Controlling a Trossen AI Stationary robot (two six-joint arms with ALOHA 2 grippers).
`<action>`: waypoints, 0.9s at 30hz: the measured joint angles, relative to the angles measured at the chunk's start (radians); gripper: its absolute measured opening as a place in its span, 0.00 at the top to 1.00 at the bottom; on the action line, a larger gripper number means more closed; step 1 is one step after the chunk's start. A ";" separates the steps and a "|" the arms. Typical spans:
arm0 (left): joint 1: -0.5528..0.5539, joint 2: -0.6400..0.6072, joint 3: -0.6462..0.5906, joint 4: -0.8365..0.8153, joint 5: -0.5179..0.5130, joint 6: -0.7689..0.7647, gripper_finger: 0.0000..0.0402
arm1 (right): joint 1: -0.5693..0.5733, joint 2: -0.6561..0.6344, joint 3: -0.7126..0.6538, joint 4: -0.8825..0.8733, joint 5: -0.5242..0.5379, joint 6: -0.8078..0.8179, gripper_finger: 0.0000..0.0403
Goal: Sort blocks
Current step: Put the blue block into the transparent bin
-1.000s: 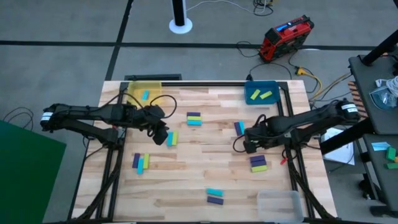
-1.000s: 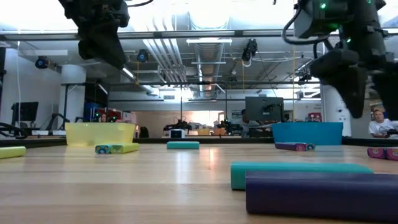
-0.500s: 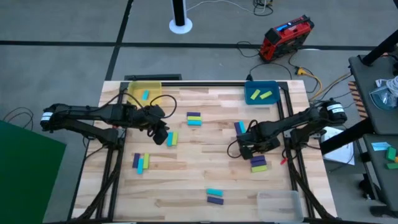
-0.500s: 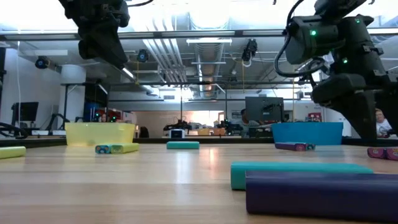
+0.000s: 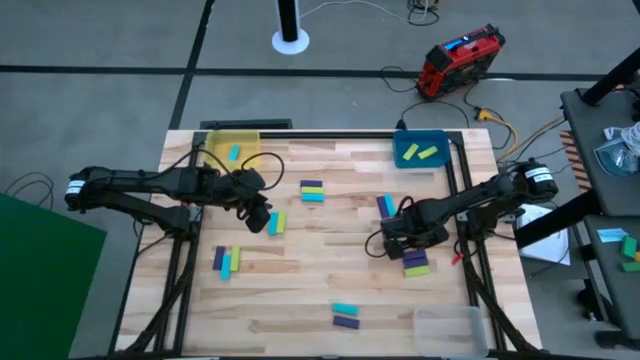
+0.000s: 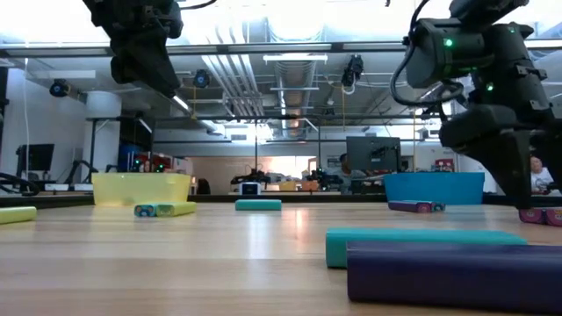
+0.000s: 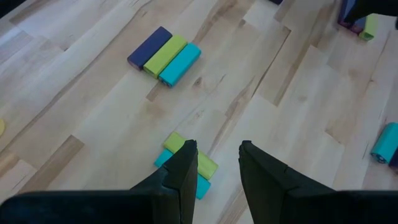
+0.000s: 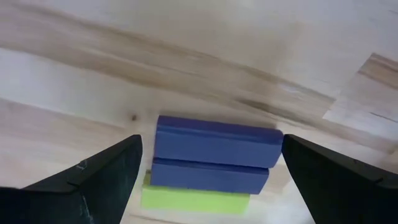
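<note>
Right tool [image 8: 208, 168]: fingers spread wide, straddling the cluster.
Two purple bars and a yellow-green bar [image 8: 214, 146] side by side: lying on the wooden bench [image 5: 300, 290], long axis spanning the gap.
Left tool [image 7: 214, 168]: waiting, narrowly parted, far across the bench.

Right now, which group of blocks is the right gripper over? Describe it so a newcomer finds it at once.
Start at the blue bin at the table's far right corner and come toward the near edge, past the right gripper. Under it lies a block cluster: two purple bars and one yellow-green, side by side. Unlike every other group, it has no cyan bar.
</note>
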 joint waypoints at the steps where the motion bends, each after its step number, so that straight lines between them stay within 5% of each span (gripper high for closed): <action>1: 0.000 0.000 0.000 0.000 0.000 0.001 0.76 | 0.000 0.000 -0.005 0.000 0.000 0.005 0.06; 17: 0.000 0.000 0.000 0.000 0.000 -0.002 0.76 | 0.015 0.001 -0.030 0.069 0.006 0.114 0.06; 23: 0.000 0.000 0.000 0.000 0.000 0.004 0.76 | 0.039 0.002 -0.034 0.099 0.178 0.096 0.06; 27: 0.000 0.000 0.000 0.000 0.001 0.004 0.76 | 0.036 -0.003 -0.030 0.101 0.194 0.098 0.06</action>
